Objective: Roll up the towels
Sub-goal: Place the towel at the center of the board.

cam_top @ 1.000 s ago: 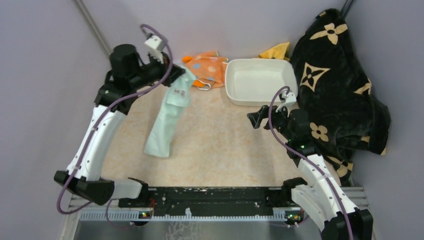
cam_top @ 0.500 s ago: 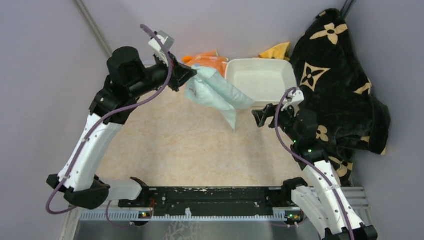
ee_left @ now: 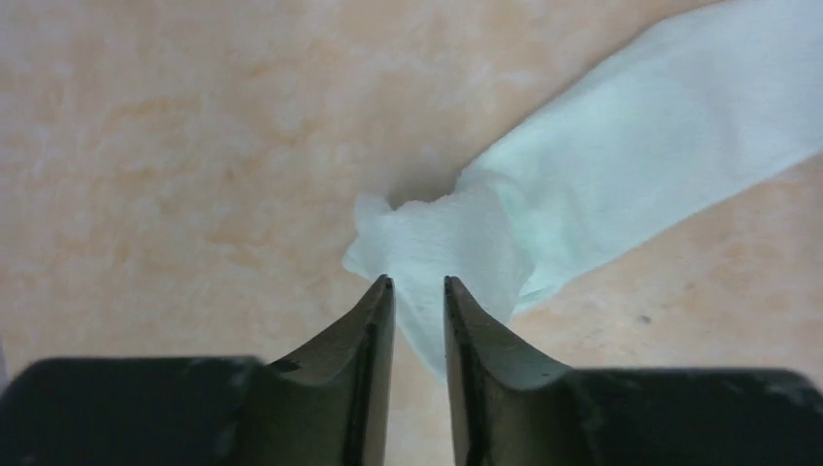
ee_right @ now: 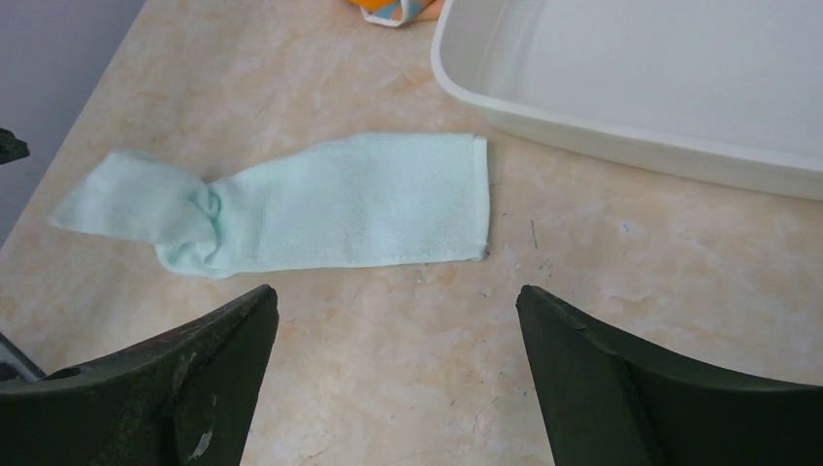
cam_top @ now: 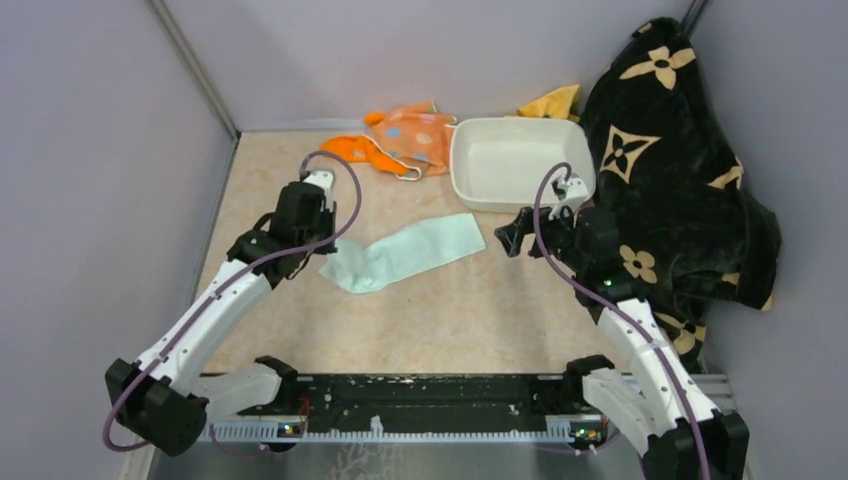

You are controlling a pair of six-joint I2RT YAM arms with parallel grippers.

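Note:
The pale mint green towel (cam_top: 410, 250) lies stretched flat on the table, slanting from lower left to upper right; it also shows in the left wrist view (ee_left: 602, 184) and the right wrist view (ee_right: 320, 204). My left gripper (cam_top: 328, 252) (ee_left: 417, 283) is above its bunched left end, jaws slightly open and empty. My right gripper (cam_top: 512, 236) (ee_right: 396, 291) is wide open and empty, hovering just right of the towel's far end. The plain orange towel (cam_top: 352, 148) and the polka-dot striped towel (cam_top: 420, 132) lie crumpled at the back.
A white tray (cam_top: 520, 200) (ee_right: 621, 146) stands at the back right, close to the mint towel's right end. The black flowered blanket (cam_top: 670, 180) hangs on the right. A yellow cloth (cam_top: 555, 100) lies behind the tray. Grey walls stand left and behind.
My left arm swung the mint towel up through the air, then came down and toward me, laying it flat across the table. The right gripper barely moved.

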